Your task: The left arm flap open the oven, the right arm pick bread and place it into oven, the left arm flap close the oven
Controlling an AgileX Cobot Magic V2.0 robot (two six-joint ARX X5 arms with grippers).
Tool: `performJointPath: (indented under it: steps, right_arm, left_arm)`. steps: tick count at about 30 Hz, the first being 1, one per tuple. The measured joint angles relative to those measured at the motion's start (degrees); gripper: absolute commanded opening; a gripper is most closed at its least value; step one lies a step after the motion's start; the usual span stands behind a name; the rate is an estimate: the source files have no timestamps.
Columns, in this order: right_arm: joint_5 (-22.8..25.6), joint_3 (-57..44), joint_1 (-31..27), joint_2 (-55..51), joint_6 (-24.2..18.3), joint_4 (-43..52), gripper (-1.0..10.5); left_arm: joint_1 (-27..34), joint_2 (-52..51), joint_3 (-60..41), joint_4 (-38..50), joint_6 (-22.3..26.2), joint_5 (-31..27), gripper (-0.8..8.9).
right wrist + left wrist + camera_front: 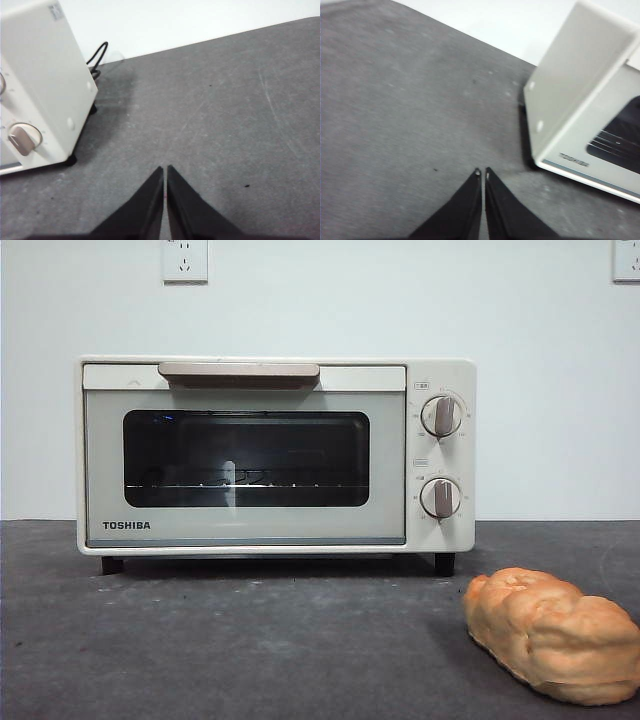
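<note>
At left and centre of the front view, the oven stands shut on the grey bench, cream, boxy, with dark glass and a beige bar handle. The left hand, jaws pressed together and empty, hangs above bare bench beside the oven's side; it should probably hook the handle from above and pull down evenly. The right hand is likewise clenched and empty. At lower right lies the knobbly golden bread.

oven: smooth cream casing, glossy dark glass | bread: knobbly golden crust | table: matt grey, scuffed
</note>
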Motion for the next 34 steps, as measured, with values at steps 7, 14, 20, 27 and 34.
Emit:
performJointPath:
  steps: [7,14,20,27,34]
  right_arm:
    - [0.0,6.1,0.0,0.0,2.5,-0.6,0.1]
    - [-1.0,15.8,0.0,4.3,2.7,-4.7,0.1]
    - [-6.5,27.0,0.0,13.1,1.2,-11.7,0.1]
    - [-16.3,39.5,0.0,26.5,-5.1,-26.4,0.1]
    - [-21.6,47.9,1.3,36.7,-11.9,-41.8,0.1]
  left_arm:
    - [0.0,0.4,2.7,-1.5,-3.7,3.5,0.17]
    - [0.0,4.7,13.4,-4.4,-4.3,5.2,0.17]
    - [0.0,12.2,22.7,-9.6,-1.9,10.6,0.17]
    - [0.0,24.5,35.2,-21.5,6.4,20.3,0.17]
    - [-0.2,33.9,43.5,-33.3,15.0,28.5,0.17]
